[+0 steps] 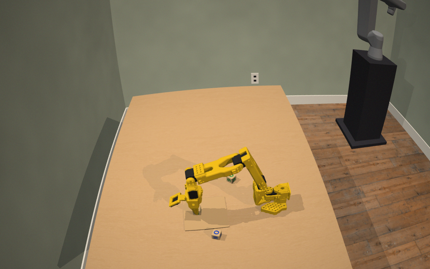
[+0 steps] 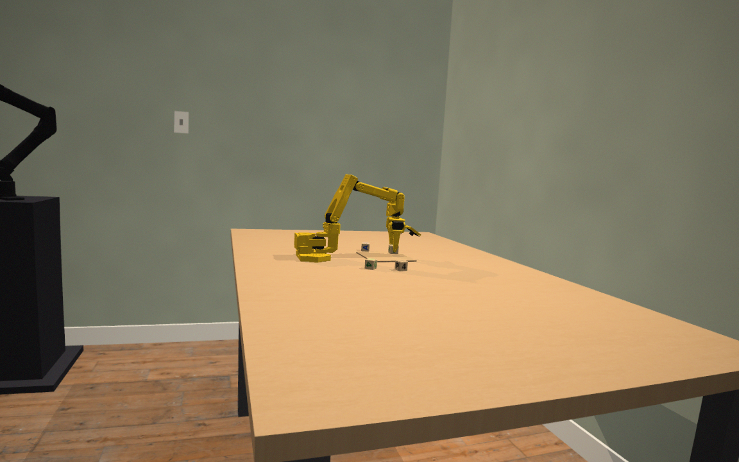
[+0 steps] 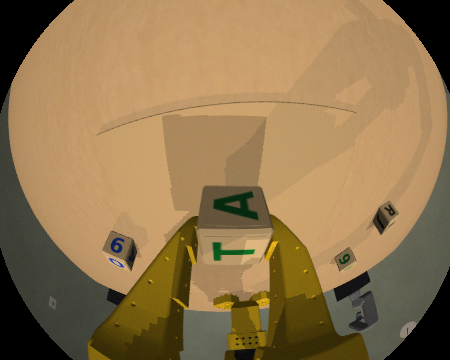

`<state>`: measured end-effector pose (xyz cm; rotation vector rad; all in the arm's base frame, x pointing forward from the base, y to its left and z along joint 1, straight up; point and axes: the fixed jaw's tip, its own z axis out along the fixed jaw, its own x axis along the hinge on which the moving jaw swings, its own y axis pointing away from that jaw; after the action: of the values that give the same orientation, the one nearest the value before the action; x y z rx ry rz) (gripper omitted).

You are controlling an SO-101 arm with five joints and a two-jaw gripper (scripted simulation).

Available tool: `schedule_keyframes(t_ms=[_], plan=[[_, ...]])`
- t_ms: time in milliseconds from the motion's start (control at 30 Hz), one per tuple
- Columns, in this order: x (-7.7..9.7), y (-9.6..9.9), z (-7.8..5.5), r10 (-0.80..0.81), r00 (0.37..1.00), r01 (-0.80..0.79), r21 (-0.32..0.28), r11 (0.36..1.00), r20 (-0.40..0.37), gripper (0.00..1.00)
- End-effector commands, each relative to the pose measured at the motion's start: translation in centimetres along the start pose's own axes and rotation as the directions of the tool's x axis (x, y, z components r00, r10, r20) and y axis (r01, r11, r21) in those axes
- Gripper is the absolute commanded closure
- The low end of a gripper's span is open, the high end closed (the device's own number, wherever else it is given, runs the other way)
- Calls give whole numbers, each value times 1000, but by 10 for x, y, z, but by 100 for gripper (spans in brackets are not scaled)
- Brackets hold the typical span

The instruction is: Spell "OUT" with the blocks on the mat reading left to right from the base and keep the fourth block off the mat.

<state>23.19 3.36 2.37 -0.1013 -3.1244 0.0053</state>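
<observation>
My gripper (image 1: 196, 213) (image 2: 394, 251) (image 3: 234, 226) is shut on the T block (image 3: 235, 245), low over the mat (image 1: 206, 224) (image 3: 135, 165). Its green T faces up, with the bar towards the left as seen from the base. An A is on the side away from the base. I cannot tell whether it touches the mat. The blue O block (image 1: 216, 234) (image 2: 364, 247) (image 3: 120, 250) lies off the mat with O up. A green-lettered block (image 1: 231, 179) (image 2: 370, 264) (image 3: 345, 259) and a black-lettered block (image 2: 401, 265) (image 3: 386, 217) lie off the opposite side.
The black-lettered block is hidden behind the arm in the top view, and its top letter is unclear. The arm (image 1: 220, 167) (image 2: 374, 191) reaches from its base over the wooden table (image 1: 206, 120) (image 2: 418, 333), partly covering the green-lettered block. Another robot stands on a black pedestal (image 1: 368, 100) (image 2: 4, 292) beyond the table.
</observation>
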Motion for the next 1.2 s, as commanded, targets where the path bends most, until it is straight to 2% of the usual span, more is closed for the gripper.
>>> schedule_keyframes(t_ms=[0,467,900,1167], plan=[[-12,1,-29,1,995,0,-18,1000,95,100],[-7,0,-58,1,995,1,-19,1000,104,100],[-5,4,-60,-14,994,16,-19,1000,105,100],[11,32,-59,-143,985,145,-17,989,102,100]])
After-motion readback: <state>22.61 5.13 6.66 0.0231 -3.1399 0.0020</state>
